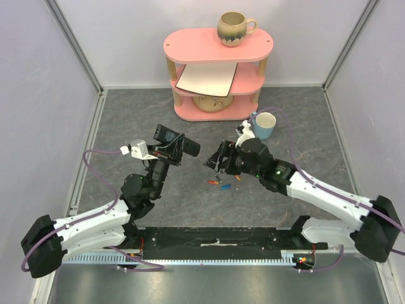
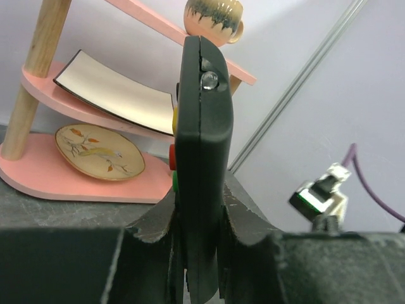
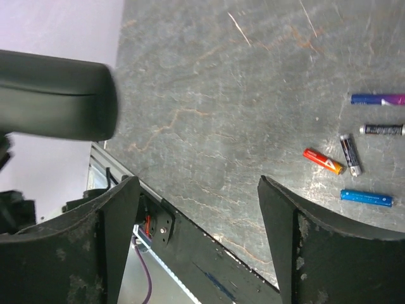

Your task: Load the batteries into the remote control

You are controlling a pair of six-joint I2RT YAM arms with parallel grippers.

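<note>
My left gripper (image 1: 169,152) is raised above the table, shut on the black remote control (image 1: 188,147). In the left wrist view the remote control (image 2: 202,145) stands edge-on between the fingers (image 2: 250,221), with coloured buttons showing on its left side. My right gripper (image 1: 214,163) faces it from the right, open and holding nothing. The right wrist view shows this gripper (image 3: 199,196) spread wide over the table, with the remote's blurred end (image 3: 57,95) at the upper left. Several batteries (image 1: 220,184) lie loose on the table; a red-orange one (image 3: 323,161), a blue one (image 3: 366,198) and a blue-purple one (image 3: 378,99) are among them.
A pink three-tier shelf (image 1: 218,47) stands at the back with a brown mug (image 1: 234,28) on top, a white board (image 1: 207,79) and a plate (image 2: 98,151) below. A blue-and-white mug (image 1: 266,125) sits by the right arm. A black rail (image 1: 215,239) runs along the near edge.
</note>
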